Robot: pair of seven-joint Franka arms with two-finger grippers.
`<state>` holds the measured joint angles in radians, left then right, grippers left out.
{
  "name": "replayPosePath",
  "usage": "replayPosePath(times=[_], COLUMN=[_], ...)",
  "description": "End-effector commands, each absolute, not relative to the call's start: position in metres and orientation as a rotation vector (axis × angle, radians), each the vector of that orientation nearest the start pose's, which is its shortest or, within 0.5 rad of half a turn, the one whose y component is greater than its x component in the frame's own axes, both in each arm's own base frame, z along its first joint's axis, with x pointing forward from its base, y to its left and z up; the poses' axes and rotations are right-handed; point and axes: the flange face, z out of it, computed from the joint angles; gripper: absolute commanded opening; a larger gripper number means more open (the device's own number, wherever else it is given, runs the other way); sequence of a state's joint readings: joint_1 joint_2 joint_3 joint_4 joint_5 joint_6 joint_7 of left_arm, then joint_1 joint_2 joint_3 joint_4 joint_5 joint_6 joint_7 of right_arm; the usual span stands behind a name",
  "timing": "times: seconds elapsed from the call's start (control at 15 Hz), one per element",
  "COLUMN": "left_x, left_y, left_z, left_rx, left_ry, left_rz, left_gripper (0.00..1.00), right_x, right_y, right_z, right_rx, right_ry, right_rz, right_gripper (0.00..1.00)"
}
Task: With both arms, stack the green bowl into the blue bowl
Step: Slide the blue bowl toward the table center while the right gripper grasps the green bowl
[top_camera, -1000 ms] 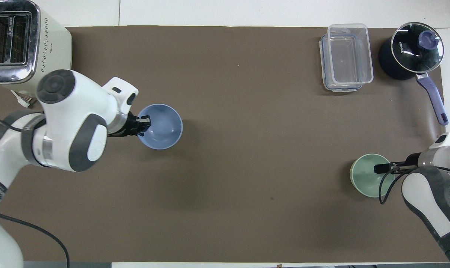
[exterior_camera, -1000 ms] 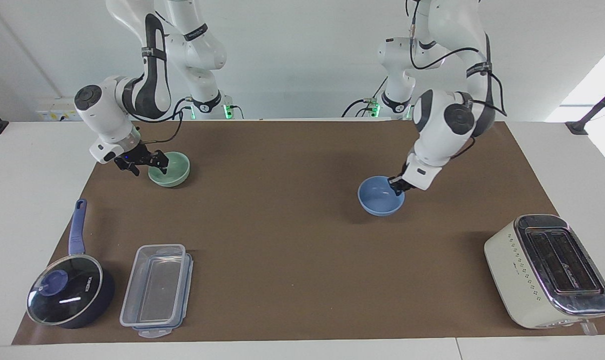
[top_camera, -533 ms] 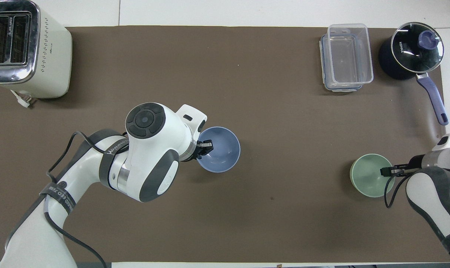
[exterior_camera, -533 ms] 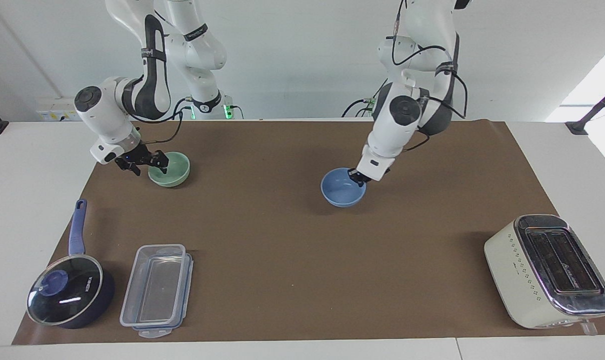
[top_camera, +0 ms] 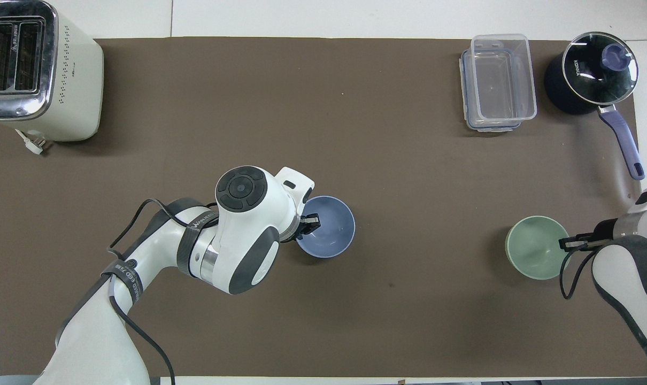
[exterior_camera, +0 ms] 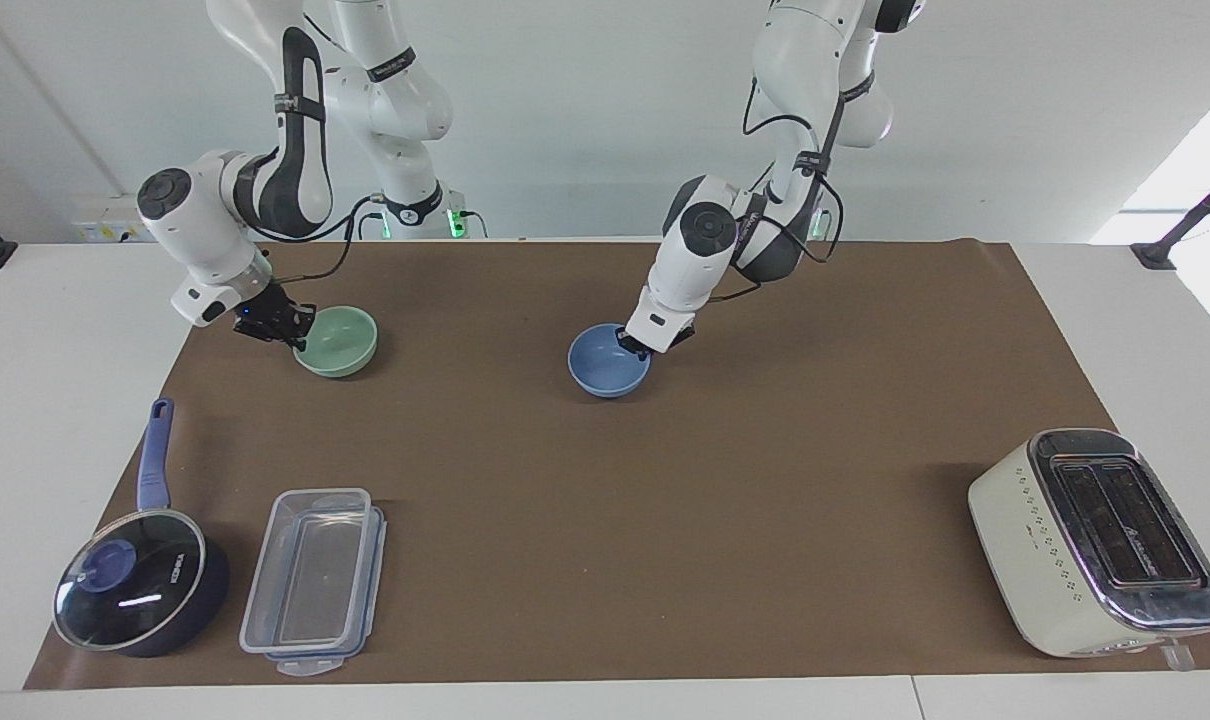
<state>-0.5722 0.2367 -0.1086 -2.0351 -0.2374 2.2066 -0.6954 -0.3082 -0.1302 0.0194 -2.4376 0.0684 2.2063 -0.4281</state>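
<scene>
The blue bowl is near the middle of the brown mat. My left gripper is shut on its rim, on the edge toward the left arm's end. The bowl touches the mat. The green bowl sits on the mat toward the right arm's end, at about the same distance from the robots. My right gripper is at its rim, on the outer edge, with its fingers closed on it.
A cream toaster stands farthest from the robots at the left arm's end. A clear plastic container and a dark blue lidded saucepan stand farthest from the robots at the right arm's end.
My left gripper has carried the blue bowl toward the table's middle and closer to the green bowl. My right gripper's fingers have closed on the green bowl's rim, and the bowl shifted slightly.
</scene>
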Motion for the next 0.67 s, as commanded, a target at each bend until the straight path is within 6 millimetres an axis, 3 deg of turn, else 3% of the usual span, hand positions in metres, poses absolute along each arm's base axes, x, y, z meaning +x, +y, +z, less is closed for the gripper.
replayPosePath(times=[0.0, 0.13, 0.33, 0.47, 0.6], left_x=[0.450, 0.457, 0.495, 0.526, 0.549], left_y=[-0.370, -0.362, -0.325, -0.286, -0.235], left_z=[0.331, 0.343, 0.390, 0.418, 0.439], left_rx=[-3.258, -3.267, -3.259, -3.255, -3.227], left_ry=[-0.298, -0.320, -0.387, -0.416, -0.377], left_rz=[0.304, 0.290, 0.312, 0.318, 0.306], left_gripper=[1.00, 1.00, 1.00, 1.00, 1.00], right_x=[0.454, 0.459, 0.462, 0.463, 0.463], right_y=[-0.096, -0.061, 0.001, 0.046, 0.091], right_z=[0.381, 0.397, 0.408, 0.411, 0.414], right_rx=[-3.042, -3.051, -3.013, -2.977, -2.958], right_ry=[-0.123, -0.103, -0.084, -0.106, -0.084], right_rz=[0.133, 0.119, 0.091, 0.077, 0.041], right_gripper=[0.00, 0.00, 0.00, 0.00, 0.00])
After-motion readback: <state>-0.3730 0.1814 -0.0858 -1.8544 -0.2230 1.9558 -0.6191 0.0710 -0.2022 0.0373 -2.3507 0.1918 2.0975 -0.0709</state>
